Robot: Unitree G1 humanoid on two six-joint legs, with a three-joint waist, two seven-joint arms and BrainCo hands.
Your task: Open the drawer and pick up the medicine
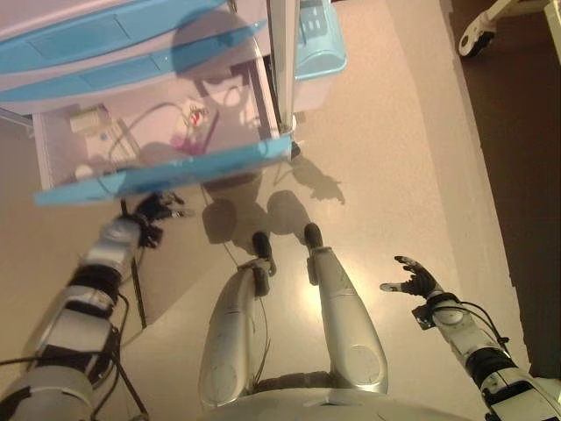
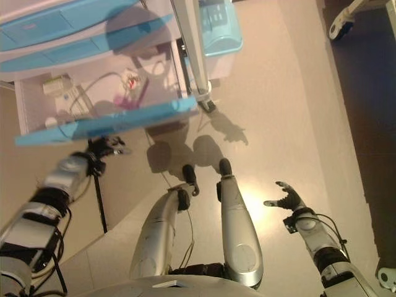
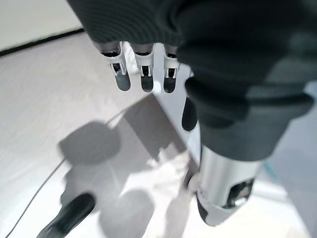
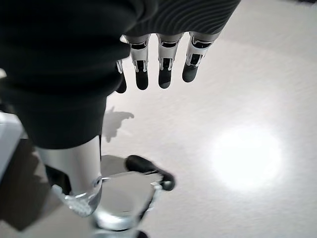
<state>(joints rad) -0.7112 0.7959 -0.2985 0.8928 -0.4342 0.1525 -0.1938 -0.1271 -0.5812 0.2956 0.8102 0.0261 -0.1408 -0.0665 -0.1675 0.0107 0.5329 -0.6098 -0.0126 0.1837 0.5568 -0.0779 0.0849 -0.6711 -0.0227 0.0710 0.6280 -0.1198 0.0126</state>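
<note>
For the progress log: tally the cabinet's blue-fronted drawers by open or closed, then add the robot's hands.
Closed blue-fronted plastic drawers: 2
Open blue-fronted plastic drawer: 1
Left hand, open: 1
Right hand, open: 1
Total: 5

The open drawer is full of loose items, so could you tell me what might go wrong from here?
1. The drawer holds tangled tubing beside small packets; reaching in may snag it.
2. The left hand hangs below the blue drawer front; lifting straight up could strike it.
3. The right hand hangs open, well away, unable to assist quickly.
</note>
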